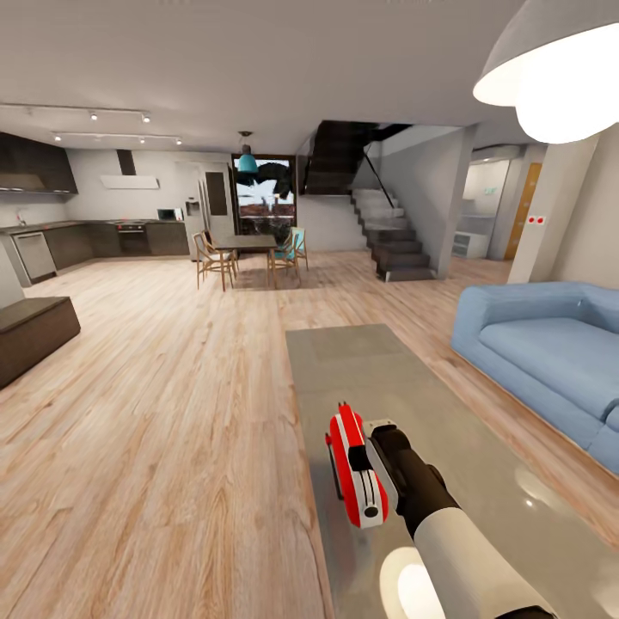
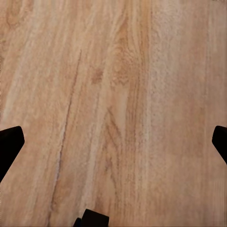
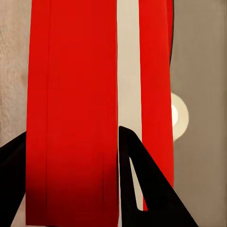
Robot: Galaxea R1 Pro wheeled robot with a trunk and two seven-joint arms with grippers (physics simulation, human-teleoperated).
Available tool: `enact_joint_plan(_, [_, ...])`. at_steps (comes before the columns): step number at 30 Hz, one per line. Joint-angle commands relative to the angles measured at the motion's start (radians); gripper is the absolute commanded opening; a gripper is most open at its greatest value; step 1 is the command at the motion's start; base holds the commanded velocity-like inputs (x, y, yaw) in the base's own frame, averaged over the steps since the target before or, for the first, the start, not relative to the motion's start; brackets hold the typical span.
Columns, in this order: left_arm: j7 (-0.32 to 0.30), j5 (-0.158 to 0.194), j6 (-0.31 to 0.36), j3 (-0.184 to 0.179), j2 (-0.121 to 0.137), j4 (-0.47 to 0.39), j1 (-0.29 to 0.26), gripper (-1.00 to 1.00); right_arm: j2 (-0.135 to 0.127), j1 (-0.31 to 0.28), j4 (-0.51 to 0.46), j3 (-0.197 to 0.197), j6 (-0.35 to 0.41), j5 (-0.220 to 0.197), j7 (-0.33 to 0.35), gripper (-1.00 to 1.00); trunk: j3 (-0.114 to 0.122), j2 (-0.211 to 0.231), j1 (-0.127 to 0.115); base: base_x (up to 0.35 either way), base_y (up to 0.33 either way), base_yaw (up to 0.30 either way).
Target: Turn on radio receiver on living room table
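Observation:
The radio receiver (image 1: 351, 454), a slim red box with white trim, is held up in my right gripper over the near part of the long grey glossy table (image 1: 361, 361) in the living room. My right gripper (image 1: 357, 471) reaches in from the right and straddles it. One dark finger (image 1: 334, 471) shows on its far side, and the black wrist is on the near side. In the right wrist view the red body (image 3: 71, 85) fills most of the frame, with one dark fingertip at its lower left edge and the other in front of its right part. The dial is hidden. My left gripper (image 2: 113, 137) hangs open over bare wood floor.
A blue sofa (image 1: 550, 352) stands right of the table and a white pendant lamp (image 1: 559, 69) hangs at the top right. A dark bench (image 1: 30, 331) is at the left. The dining table with chairs (image 1: 245, 254), the kitchen and the stairs (image 1: 391, 236) lie far back across open plank floor.

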Motion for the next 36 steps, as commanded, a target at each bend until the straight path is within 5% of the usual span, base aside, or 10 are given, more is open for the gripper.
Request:
enact_joint_plan(1, [0.001,-0.001,-0.002,0.003,-0.001,-0.001,0.000,1.00,0.000,-0.001,-0.001,0.002,0.005,0.000,-0.004,-1.00,0.002,0.007,-0.004,0.000,0.000,0.000])
enact_joint_plan(36, [0.001,-0.001,-0.003,0.003,0.000,-0.001,0.000,1.00,0.000,-0.001,-0.001,0.002,0.003,-0.001,-0.002,-1.00,0.112,0.252,-0.138,0.000,0.000,0.000])
